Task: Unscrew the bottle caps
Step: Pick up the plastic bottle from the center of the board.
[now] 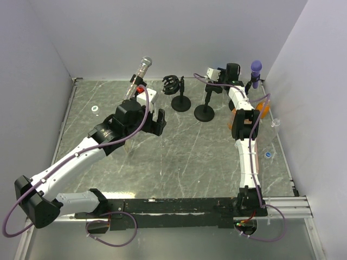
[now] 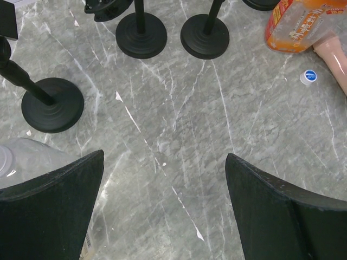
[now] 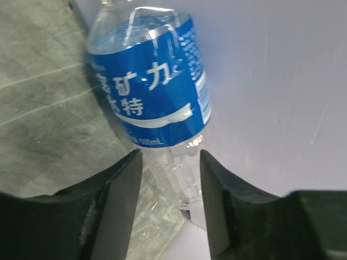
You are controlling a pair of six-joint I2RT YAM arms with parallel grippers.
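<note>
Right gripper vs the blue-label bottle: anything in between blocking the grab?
Nothing visible. In the right wrist view the right gripper straddles the clear end of the blue-label bottle, one finger on each side, with nothing else between them. Whether the fingers press it yet is unclear.

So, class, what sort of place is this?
Probably a robot lab cell: left arm and right arm bolted to a table, plain white walls around it, staged bottle and mic stands.

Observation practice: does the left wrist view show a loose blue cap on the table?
Yes, a blue cap lies on the table near the orange bottle.
</note>
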